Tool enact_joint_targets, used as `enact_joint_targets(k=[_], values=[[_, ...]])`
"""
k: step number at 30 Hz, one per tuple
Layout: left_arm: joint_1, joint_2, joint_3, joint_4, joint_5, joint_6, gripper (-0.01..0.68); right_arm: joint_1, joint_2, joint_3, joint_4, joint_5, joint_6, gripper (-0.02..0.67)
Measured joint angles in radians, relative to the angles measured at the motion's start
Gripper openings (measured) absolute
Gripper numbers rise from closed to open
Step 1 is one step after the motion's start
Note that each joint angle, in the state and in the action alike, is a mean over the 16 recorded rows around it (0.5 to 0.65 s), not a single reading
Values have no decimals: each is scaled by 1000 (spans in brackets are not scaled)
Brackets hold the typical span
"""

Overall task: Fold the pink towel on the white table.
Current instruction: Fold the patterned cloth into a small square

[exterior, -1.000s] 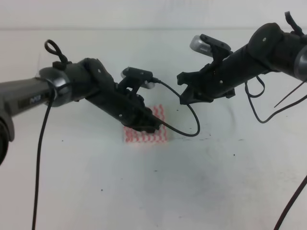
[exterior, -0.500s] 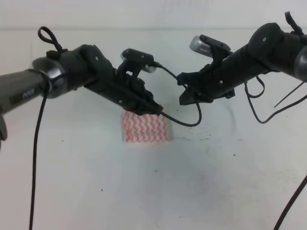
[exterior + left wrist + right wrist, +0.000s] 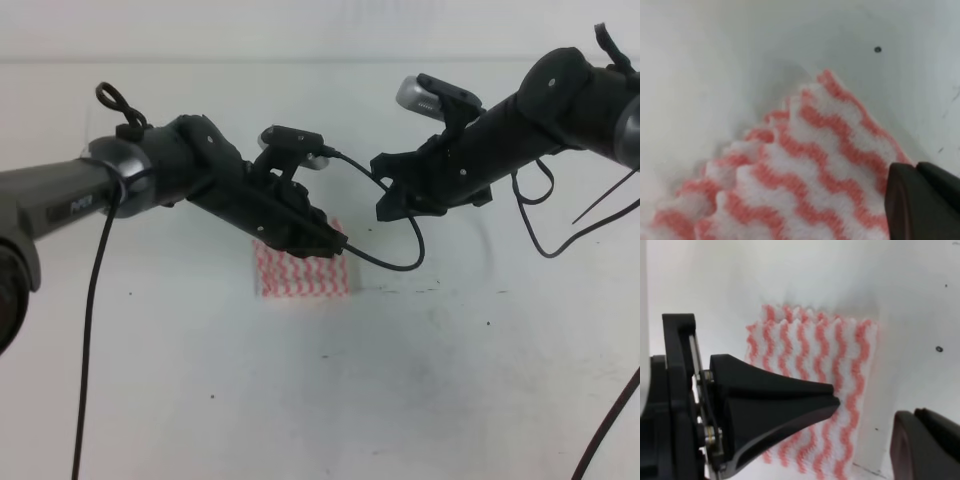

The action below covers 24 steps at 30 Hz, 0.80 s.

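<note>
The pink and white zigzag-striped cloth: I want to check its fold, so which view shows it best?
The right wrist view: the pink and white zigzag-striped cloth shows most of its folded rectangle there, one dark gripper finger crossing it. The exterior high view has the left arm hiding its top. The left wrist view shows only a close corner.

left gripper point(image 3: 325, 240) hides the pink towel's point(image 3: 300, 280) upper part; jaw state unclear.

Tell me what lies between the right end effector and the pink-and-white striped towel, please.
In the right wrist view, the left end effector lies over the pink-and-white striped towel, under the right end effector. In the exterior high view, its black cable lies there too.
</note>
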Motion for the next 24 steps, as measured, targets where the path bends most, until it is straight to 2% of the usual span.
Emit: enact_joint_targets(k=[13,24], values=[[-1,5,0,86,36,-45,-4,-2,0,0,-14,-1,0,-18],[-19,13,0,-5,76,-57,-3,-4,-4,0,-15,-7,1,-18]])
